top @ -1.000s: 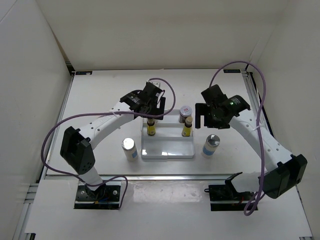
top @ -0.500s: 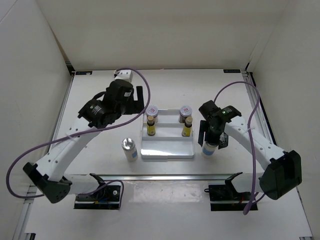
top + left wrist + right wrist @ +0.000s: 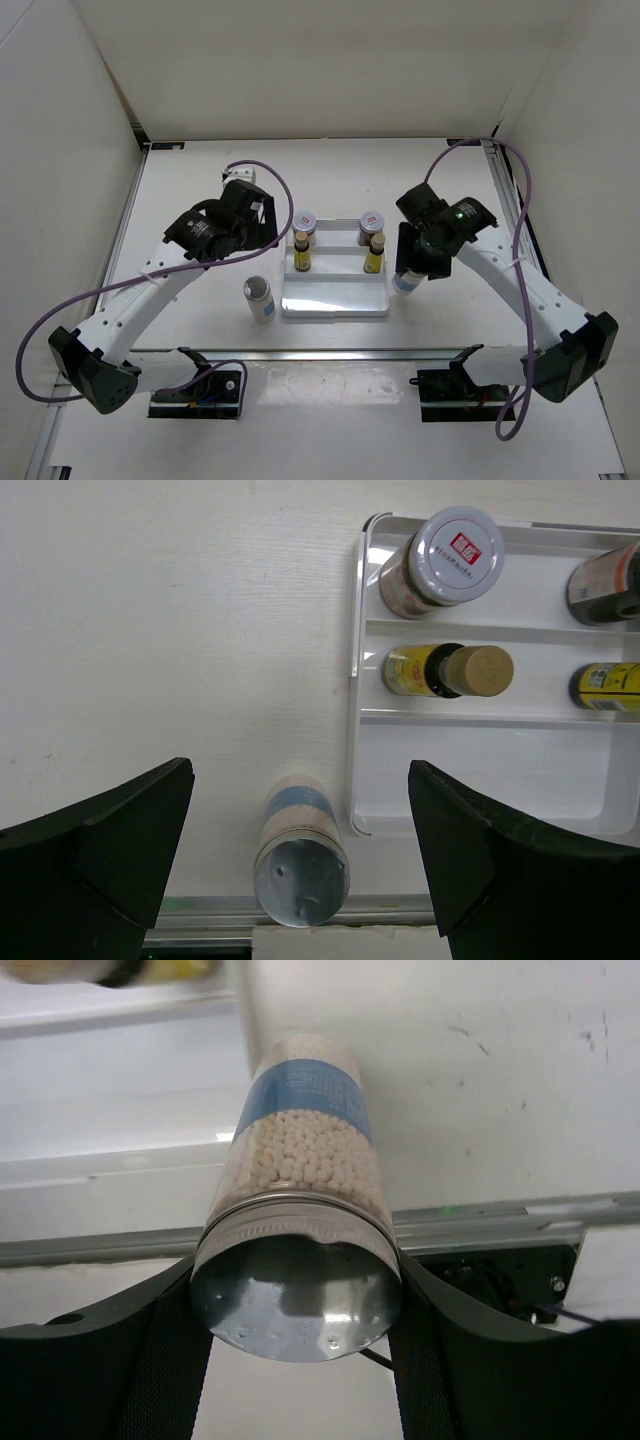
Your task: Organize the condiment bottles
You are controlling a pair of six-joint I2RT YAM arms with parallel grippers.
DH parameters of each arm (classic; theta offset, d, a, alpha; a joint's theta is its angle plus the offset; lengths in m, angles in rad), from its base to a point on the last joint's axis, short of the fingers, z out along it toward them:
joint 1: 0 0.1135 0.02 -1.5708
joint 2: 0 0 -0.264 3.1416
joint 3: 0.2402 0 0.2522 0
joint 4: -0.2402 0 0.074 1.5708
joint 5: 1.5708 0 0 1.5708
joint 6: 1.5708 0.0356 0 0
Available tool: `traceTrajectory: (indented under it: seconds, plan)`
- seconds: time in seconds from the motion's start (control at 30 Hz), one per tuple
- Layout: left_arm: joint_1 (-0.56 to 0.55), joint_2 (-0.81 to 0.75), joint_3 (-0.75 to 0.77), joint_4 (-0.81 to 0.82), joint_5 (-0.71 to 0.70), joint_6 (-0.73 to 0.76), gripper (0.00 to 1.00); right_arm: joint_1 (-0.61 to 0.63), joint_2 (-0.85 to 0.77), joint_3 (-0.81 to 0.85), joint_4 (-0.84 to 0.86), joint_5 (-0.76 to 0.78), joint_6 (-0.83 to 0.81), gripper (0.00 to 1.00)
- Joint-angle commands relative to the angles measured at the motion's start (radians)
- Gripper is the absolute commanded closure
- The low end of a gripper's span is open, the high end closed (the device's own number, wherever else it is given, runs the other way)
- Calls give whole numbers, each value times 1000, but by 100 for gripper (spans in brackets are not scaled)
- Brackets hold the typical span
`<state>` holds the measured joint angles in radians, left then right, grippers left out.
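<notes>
Silver-topped bottle (image 3: 305,1160) clamped in right pincer (image 3: 296,1305); we are planning an upright set-down in the tray (image 3: 335,305) front row (left pincer (image 3: 300,800) gaping wide above its twin (image 3: 300,865)).

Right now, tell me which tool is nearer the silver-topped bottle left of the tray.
Left. The left tool hangs open above the loose bottle; the right tool is across the tray, shut on the other silver-topped bottle.
</notes>
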<state>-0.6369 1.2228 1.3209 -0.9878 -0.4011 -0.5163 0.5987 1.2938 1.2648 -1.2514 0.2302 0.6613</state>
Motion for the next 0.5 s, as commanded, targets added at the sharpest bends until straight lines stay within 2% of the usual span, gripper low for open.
traceTrajectory:
  seconds: [0.0, 0.2, 0.33, 0.47]
  plan:
    - [5, -34, -31, -6, -39, -50, 0, 53, -44, 136, -81, 38, -5, 100]
    - [5, -43, -22, -6, -70, -50, 0, 156, 4, 169, -92, 38, 34, 100]
    - [5, -68, -22, -6, -90, -50, 0, 236, 44, 169, -42, 38, 58, 100]
    - [5, -91, -44, -6, -90, -60, 0, 248, 68, 131, -2, 38, 69, 100]
